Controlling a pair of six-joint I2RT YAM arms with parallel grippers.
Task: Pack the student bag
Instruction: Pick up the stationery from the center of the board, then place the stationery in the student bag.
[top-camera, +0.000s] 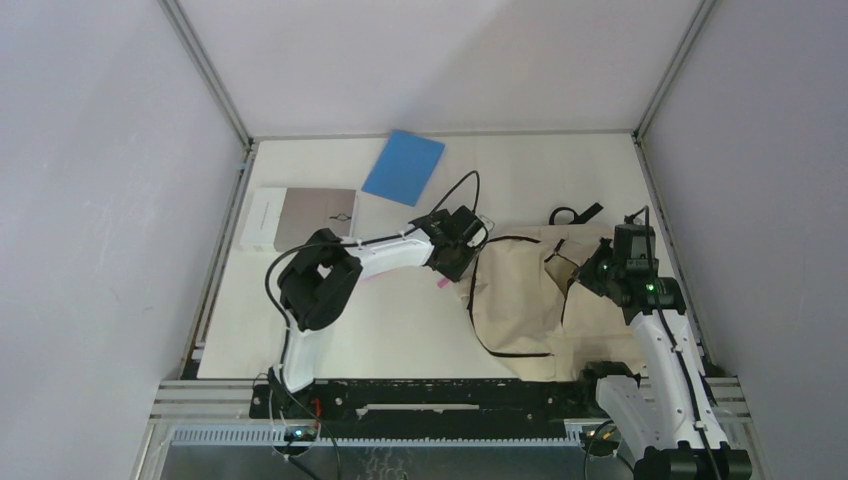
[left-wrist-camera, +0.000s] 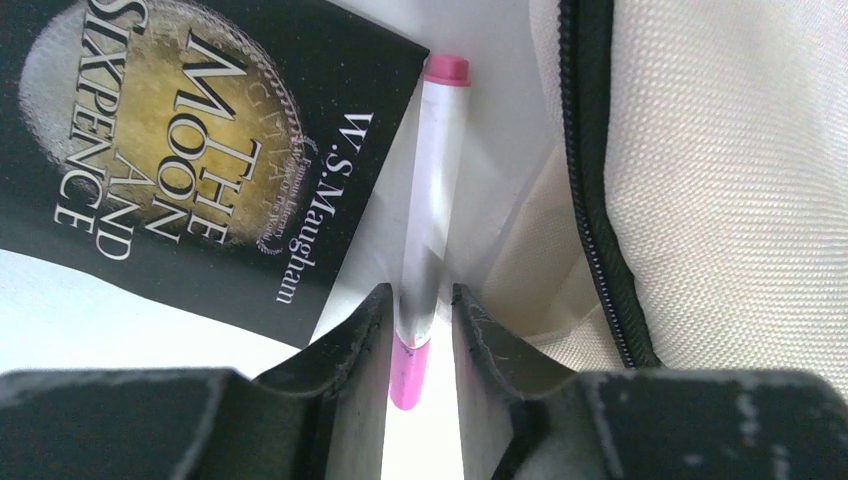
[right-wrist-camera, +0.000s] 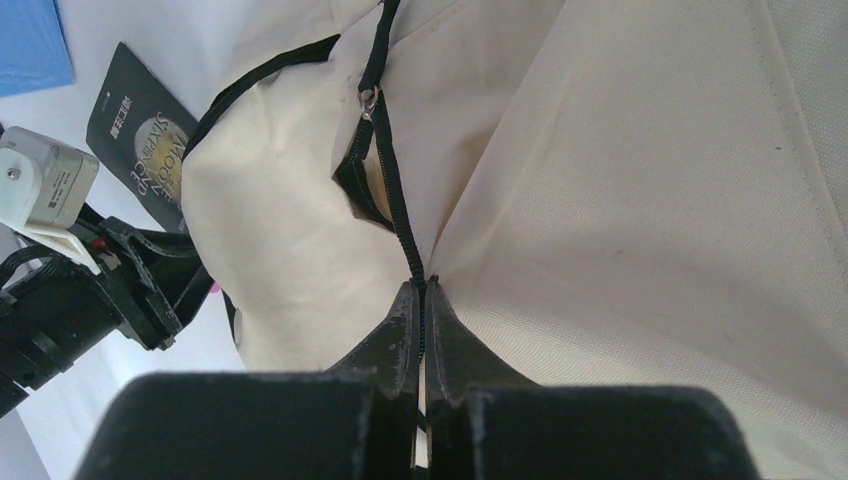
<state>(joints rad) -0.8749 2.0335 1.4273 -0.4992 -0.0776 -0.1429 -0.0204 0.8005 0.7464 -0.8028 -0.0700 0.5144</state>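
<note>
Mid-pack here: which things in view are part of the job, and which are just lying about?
In play: cream fabric backpack, pinched by right gripper; pink-capped white pen, in left gripper.
Lying about, perhaps packed later: black paperback book; blue flat notebook; white-and-grey flat box.

Book (left-wrist-camera: 200, 150), black cover: title "THE MOON AND SIXPENCE", white capitals; author "W.S. Maugham", white, beside title. Fine script near title too small to read.
</note>
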